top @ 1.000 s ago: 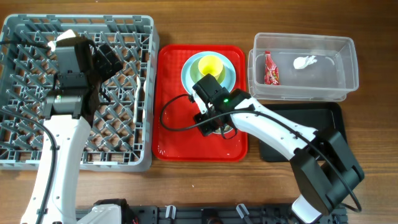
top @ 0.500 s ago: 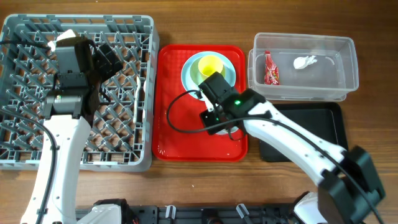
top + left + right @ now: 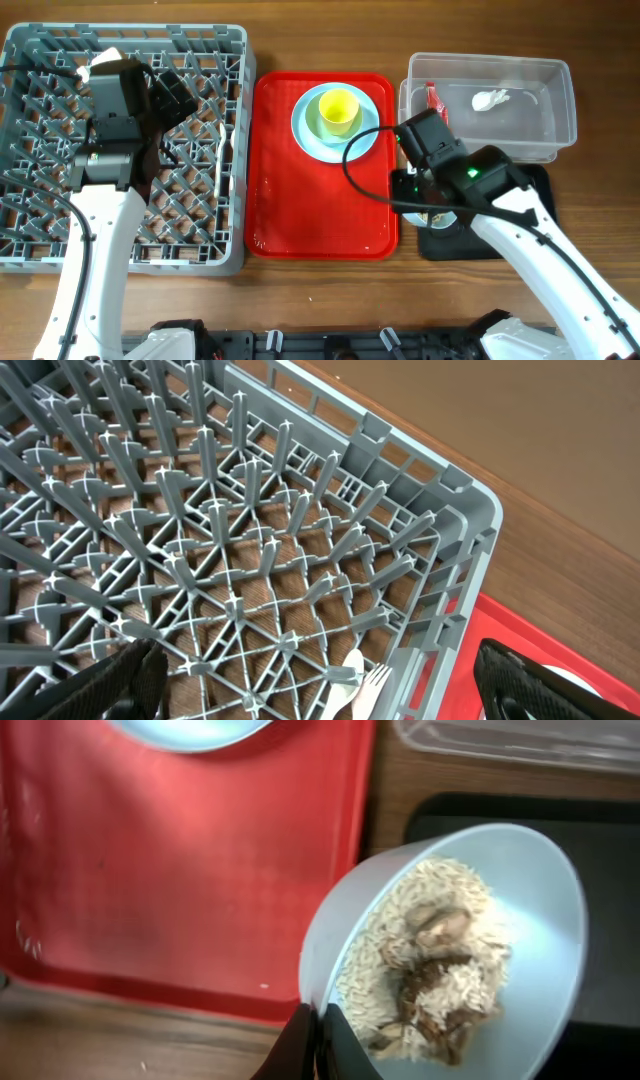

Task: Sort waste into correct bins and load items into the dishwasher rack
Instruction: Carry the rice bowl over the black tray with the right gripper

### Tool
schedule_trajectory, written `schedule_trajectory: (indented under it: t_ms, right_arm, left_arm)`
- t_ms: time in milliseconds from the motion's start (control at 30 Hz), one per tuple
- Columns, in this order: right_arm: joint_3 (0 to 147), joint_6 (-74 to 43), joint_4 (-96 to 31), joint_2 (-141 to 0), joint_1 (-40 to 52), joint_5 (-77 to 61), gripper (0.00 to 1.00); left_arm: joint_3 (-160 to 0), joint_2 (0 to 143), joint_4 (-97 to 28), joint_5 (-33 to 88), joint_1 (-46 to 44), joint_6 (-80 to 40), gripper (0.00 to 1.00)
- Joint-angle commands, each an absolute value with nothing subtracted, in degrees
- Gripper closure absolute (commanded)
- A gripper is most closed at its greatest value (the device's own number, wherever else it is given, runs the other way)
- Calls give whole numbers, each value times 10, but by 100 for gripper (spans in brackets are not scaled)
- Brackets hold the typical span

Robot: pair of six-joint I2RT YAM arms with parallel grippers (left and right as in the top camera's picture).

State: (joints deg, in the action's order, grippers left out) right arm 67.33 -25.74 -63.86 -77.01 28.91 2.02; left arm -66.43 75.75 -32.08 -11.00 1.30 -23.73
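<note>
Spillage is the main worry. The right gripper (image 3: 318, 1045) is clamped on the near rim of the small pale blue bowl (image 3: 545, 920), a thin pinch at one spot. The bowl hangs tilted, with its heap of rice-like food scraps (image 3: 440, 970) banked against the lower wall. From the wrist view it sits over the 9 o'clock edge of the black tray (image 3: 480, 815), just past the bare strip of table beside the red serving tray (image 3: 320, 200). If it tips here, I judge some grains would land on the wood or the red tray instead of in the bin. A quick wrist roll could also twist the bowl out of so narrow a hold.

The left gripper (image 3: 315, 660) hangs with its fingers wide apart over the dishwasher rack (image 3: 200, 230), holding nothing.

Counted:
- Two bowls.
- One pale blue plate (image 3: 308, 130), with one yellow cup (image 3: 338, 110) on it, at 12 o'clock on the red tray.
- One white fork (image 3: 372, 682) and what I take for one spoon (image 3: 340, 685), lying along the rack's right side.
- One red wrapper (image 3: 434, 108) and one white tissue (image 3: 490, 99), both inside the clear tub (image 3: 560, 110).
- Two bins.
- One rack.
</note>
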Motion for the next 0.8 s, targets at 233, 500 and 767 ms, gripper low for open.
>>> schedule_trajectory:
  t_ms: [233, 500, 767]
  right_arm:
    - [659, -240, -629, -762, 183, -53, 96]
    - [659, -149, -616, -762, 68, -219, 96]
    - [638, -10, -643, -762, -81, -394, 96]
  left_arm:
    - [-673, 754, -319, -107, 16, -245, 0]
    - [-673, 754, -319, -107, 16, -245, 0]
    - [-673, 754, -319, -107, 16, -245, 0]
